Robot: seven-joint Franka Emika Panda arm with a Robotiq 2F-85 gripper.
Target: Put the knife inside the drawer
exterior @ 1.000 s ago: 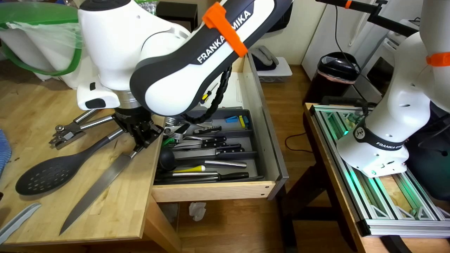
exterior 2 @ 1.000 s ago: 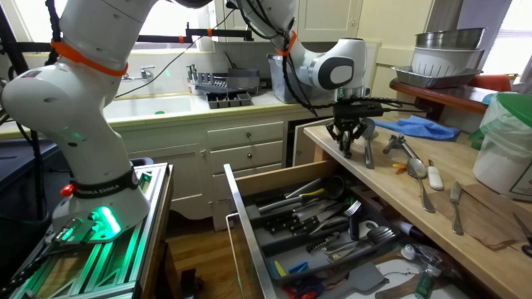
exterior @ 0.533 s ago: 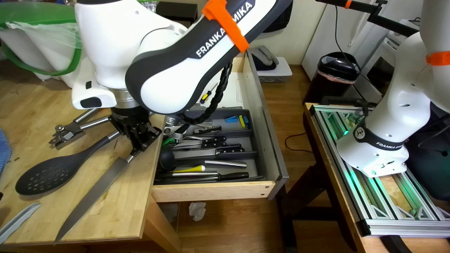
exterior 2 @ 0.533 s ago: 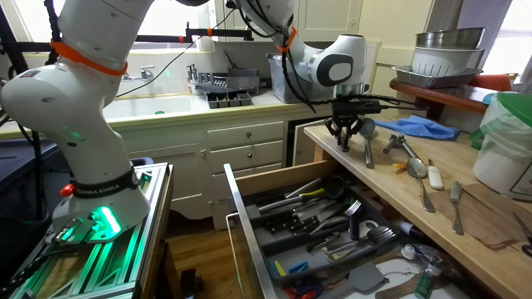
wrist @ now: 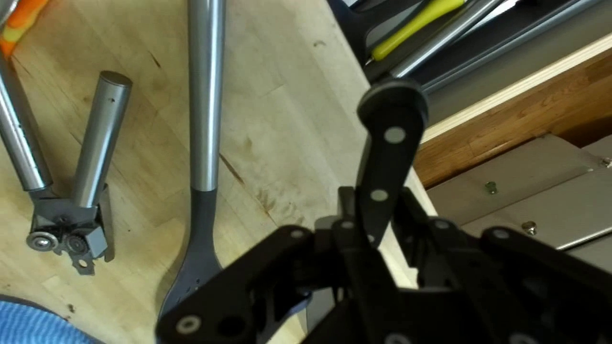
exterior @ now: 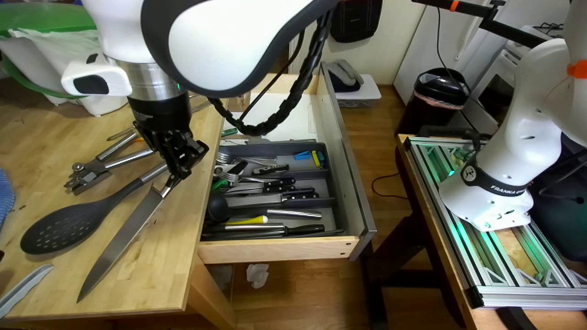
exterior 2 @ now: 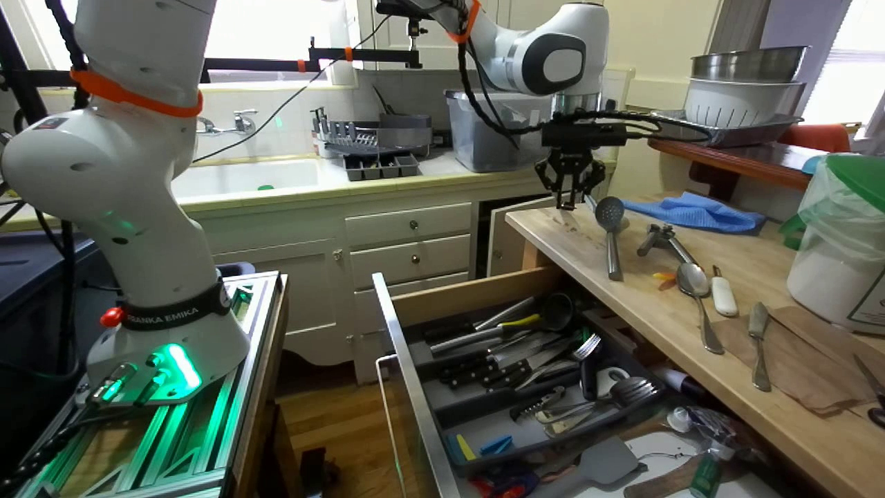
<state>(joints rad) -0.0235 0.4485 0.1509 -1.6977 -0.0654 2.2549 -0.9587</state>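
Over the counter (exterior: 169, 261) beside the pulled-out drawer (exterior: 279, 251), a dark pincer (exterior: 179, 174) pinching a large knife (exterior: 123, 240) by its black handle (wrist: 387, 165), gray blade pointing away from the drawer, a slotted spoon (exterior: 87, 215) near it.

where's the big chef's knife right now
In an exterior view, the chef's knife is at the picture's left, gripped by the tool over the wooden tabletop, between the black slotted spoon and the open drawer.
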